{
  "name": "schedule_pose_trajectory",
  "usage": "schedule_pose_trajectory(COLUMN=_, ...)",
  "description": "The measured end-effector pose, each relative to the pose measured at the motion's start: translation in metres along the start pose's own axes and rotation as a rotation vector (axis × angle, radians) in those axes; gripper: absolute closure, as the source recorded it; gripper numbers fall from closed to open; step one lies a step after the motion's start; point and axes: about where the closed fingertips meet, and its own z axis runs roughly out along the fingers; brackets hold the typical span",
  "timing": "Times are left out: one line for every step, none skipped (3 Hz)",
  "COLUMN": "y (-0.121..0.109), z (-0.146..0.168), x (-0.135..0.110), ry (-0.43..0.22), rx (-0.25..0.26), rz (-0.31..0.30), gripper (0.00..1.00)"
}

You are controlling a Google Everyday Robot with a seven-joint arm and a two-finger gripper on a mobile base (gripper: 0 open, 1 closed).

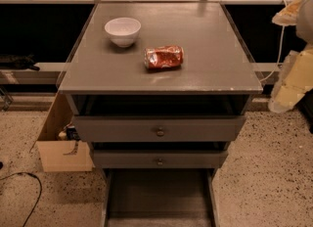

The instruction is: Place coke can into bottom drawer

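The coke can (164, 57) is red and dented and lies on its side on the grey cabinet top (205, 40), near the middle and toward the front. The bottom drawer (159, 196) is pulled out at the foot of the cabinet, and its dark floor shows between low side walls. My gripper (289, 14) is at the far right edge of the view, beyond the cabinet's right side and well apart from the can. It holds nothing that I can see. The pale arm (293, 81) rises above it.
A white bowl (122, 30) stands on the cabinet top, behind and left of the can. Two grey drawers with brass knobs (160, 132) sit above the bottom drawer, slightly open. A cardboard box (61, 147) stands on the speckled floor to the left. A black cable (29, 187) lies at lower left.
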Motion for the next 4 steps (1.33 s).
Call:
schedule_pose_trajectory(y=0.0, z=0.0, x=0.0, ry=0.0, rx=0.0, rz=0.0, gripper=0.0)
schedule_pose_trajectory(y=-0.002, z=0.012, x=-0.011, ry=-0.007, rx=0.0, rz=-0.031, gripper=0.0)
schedule_pose_trajectory(y=-0.03, z=0.035, x=-0.059, ry=-0.077, rx=0.03, rz=-0.13, gripper=0.0)
schedule_pose_trajectory(y=-0.062, z=0.056, x=-0.114, ry=-0.17, rx=0.045, rz=-0.213, gripper=0.0)
